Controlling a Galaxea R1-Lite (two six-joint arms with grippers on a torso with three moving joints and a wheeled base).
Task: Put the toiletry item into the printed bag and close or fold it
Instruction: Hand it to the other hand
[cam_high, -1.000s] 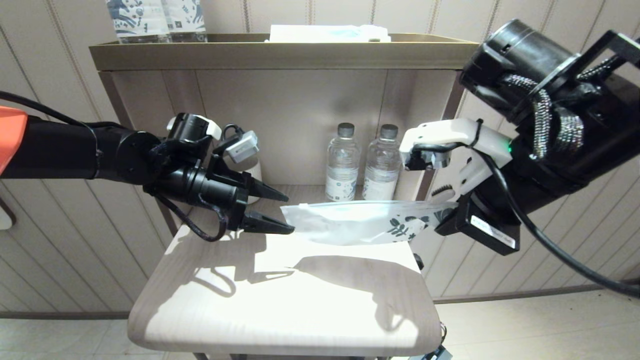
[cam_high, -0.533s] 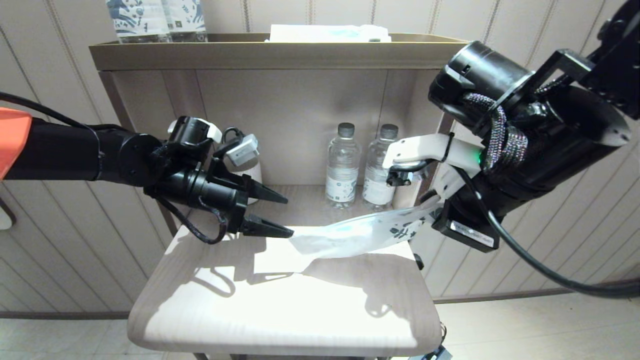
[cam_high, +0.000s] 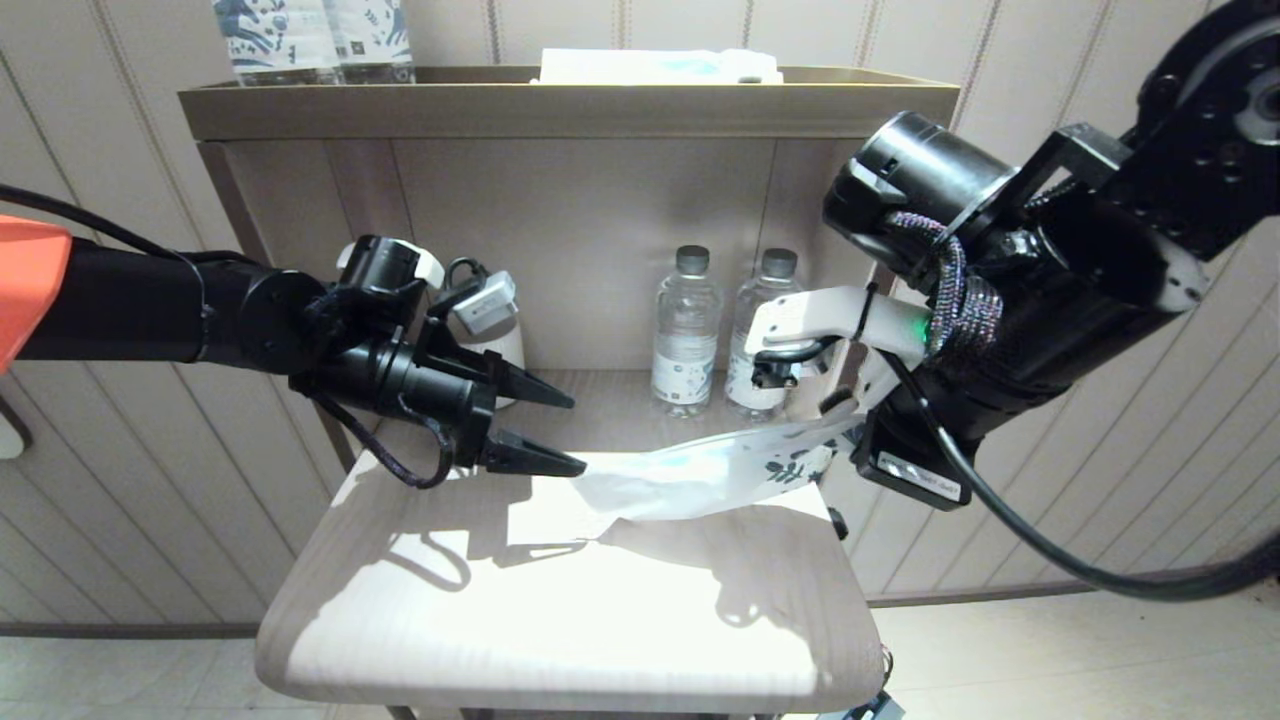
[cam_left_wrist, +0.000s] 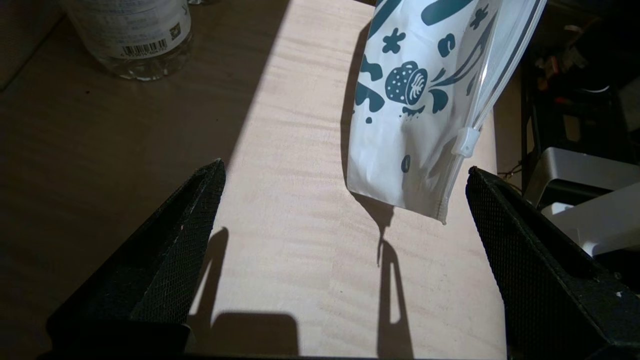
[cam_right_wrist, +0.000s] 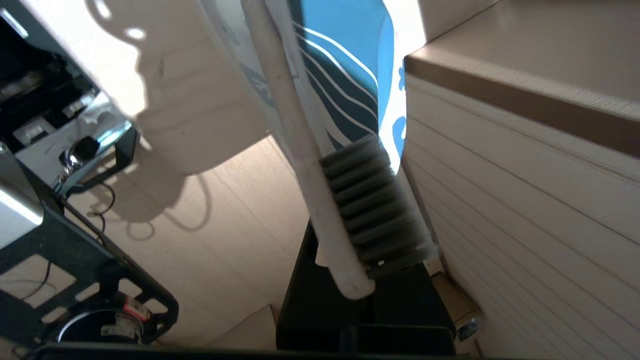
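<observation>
Nearest the camera, a pale wooden table (cam_high: 560, 620) carries hard-edged shadows of both arms. Above its far half the printed bag (cam_high: 690, 475) slopes downward from the robot's right to its left, its plain white end low over, perhaps brushing, the tabletop; contact cannot be confirmed. The leaf-printed end rises to the right gripper (cam_high: 850, 415), whose jaws are clenched on that end of the bag. In the right wrist view the toothbrush (cam_right_wrist: 320, 200) lies along the bag beside the fingers, head nearest the camera, handle running on into or against the bag; which of the two is unclear.

The left gripper (cam_high: 560, 430) hangs tilted slightly downward over the table's left side, jaws spread wide and empty, tips just beside the bag's white end. The left wrist view shows the bag's corner with its zip slider (cam_left_wrist: 465, 142) hanging between the two open fingers (cam_left_wrist: 175, 250), apart from both.

Behind, on a lower shelf (cam_high: 610, 390), two water bottles (cam_high: 685, 335) stand side by side. The top shelf (cam_high: 560, 105) bears further printed bottles (cam_high: 310, 40) and a flat white packet (cam_high: 660, 65).
</observation>
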